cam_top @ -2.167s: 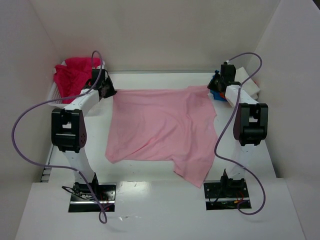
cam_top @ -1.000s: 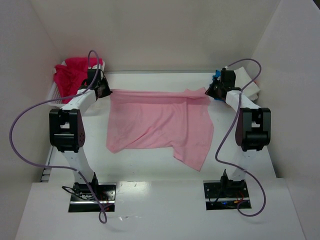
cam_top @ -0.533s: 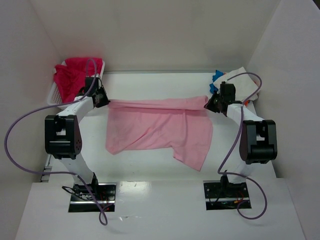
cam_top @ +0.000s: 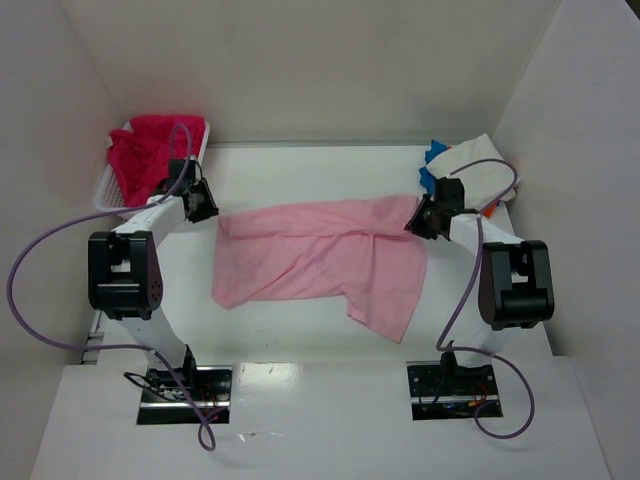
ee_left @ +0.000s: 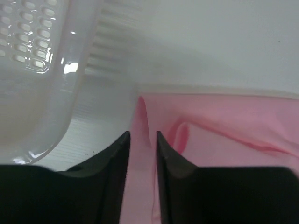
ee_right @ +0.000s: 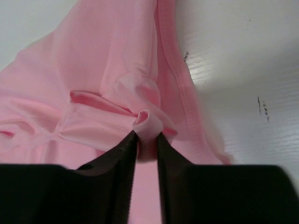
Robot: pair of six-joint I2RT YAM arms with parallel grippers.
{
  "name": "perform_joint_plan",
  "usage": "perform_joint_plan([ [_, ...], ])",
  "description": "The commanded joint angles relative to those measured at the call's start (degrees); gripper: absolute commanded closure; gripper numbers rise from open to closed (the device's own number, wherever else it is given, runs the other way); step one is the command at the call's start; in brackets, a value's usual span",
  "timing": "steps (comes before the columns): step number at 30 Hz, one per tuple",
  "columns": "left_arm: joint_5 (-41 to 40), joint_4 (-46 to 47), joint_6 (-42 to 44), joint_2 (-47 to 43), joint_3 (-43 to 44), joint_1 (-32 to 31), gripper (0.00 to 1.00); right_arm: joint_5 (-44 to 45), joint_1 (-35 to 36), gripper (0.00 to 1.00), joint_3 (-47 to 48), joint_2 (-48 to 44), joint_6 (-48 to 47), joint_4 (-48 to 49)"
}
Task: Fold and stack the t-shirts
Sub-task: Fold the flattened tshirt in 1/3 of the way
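From the top external view, one light pink t-shirt point(cam_top: 320, 255) lies spread across the middle of the surface point(cam_top: 310, 175), one sleeve trailing toward the near edge. Its far edge is slack between two hands. The left hand point(cam_top: 212, 211) is opening at the shirt's left far corner, and the right hand point(cam_top: 416, 222) is opening at its right far corner. At the far left corner sits one white lattice basket point(cam_top: 106, 196) holding one crumpled magenta-red t-shirt point(cam_top: 145, 150). At the far right corner lies a pile with one white cloth point(cam_top: 480, 165) on top, a bit of blue cloth point(cam_top: 432, 155) showing at its left and a sliver of orange cloth point(cam_top: 490, 210) at its near side. How many pieces the pile holds cannot be told.

From the left wrist view, the left hand point(ee_left: 142, 140) has its two dark fingers point(ee_left: 119, 158) drawn close, with only a narrow gap, and a strip of the light pink t-shirt point(ee_left: 224, 126) runs between them. The shirt lies flat to the right on the surface point(ee_left: 210, 46), and the basket point(ee_left: 37, 70) stands just beside it on the left.

From the right wrist view, the right hand point(ee_right: 147, 137) has a small bunched fold of the light pink t-shirt point(ee_right: 107, 70) between its nearly closed fingers point(ee_right: 124, 156). The hemmed edge of the shirt runs along bare surface point(ee_right: 243, 70).
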Motion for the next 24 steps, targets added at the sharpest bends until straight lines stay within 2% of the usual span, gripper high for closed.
perform_joint_plan([
  [1, -0.26, 0.14, -0.06, -4.0, 0.2, 0.82, 0.59, 3.0, 0.06, 0.62, 2.24, -6.75, 0.07, -1.97],
  [2, 0.26, 0.14, -0.06, -4.86, 0.7, 0.82, 0.5, 3.0, 0.06, 0.56, 3.34, -7.45, 0.07, -2.48],
  [3, 1.12, 0.14, -0.06, -5.64, 0.71, 0.82, 0.48, 3.0, 0.06, 0.44, 3.35, -8.05, 0.07, -3.0],
  [4, 1.13, 0.14, -0.06, -6.45, 1.27, 0.82, 0.44, 2.36, 0.06, 0.37, 4.72, -8.54, 0.07, -3.57],
  [6, 2.44, 0.14, -0.52, -7.06, 1.33, 0.82, 0.38, 1.6, 0.06, 0.27, 5.93, -9.11, -0.55, -3.62],
  [8, 3.83, 1.33, -0.59, -7.85, 1.33, 0.82, 0.37, 0.16, 0.06, 0.23, 6.69, -8.6, -0.55, -4.15],
  [14, 11.81, 4.64, -1.65, -6.38, 1.05, 0.82, 0.35, -2.18, 0.06, 0.25, 5.29, -6.22, -1.39, 0.08],
  [18, 13.0, 5.62, -2.61, -2.56, 0.07, -0.63, 0.37, -3.56, 0.06, 0.27, 8.16, 0.66, -3.05, 1.09],
  [22, 14.93, 6.82, -2.61, 0.89, -0.34, -1.69, 0.45, -5.35, 0.9, 0.37, 10.58, 6.4, -4.07, 0.68],
  [24, 14.93, 7.47, -2.61, 2.67, 0.86, -2.83, 0.54, -5.35, 2.36, 0.4, 12.78, 8.35, -4.07, 0.68],
])
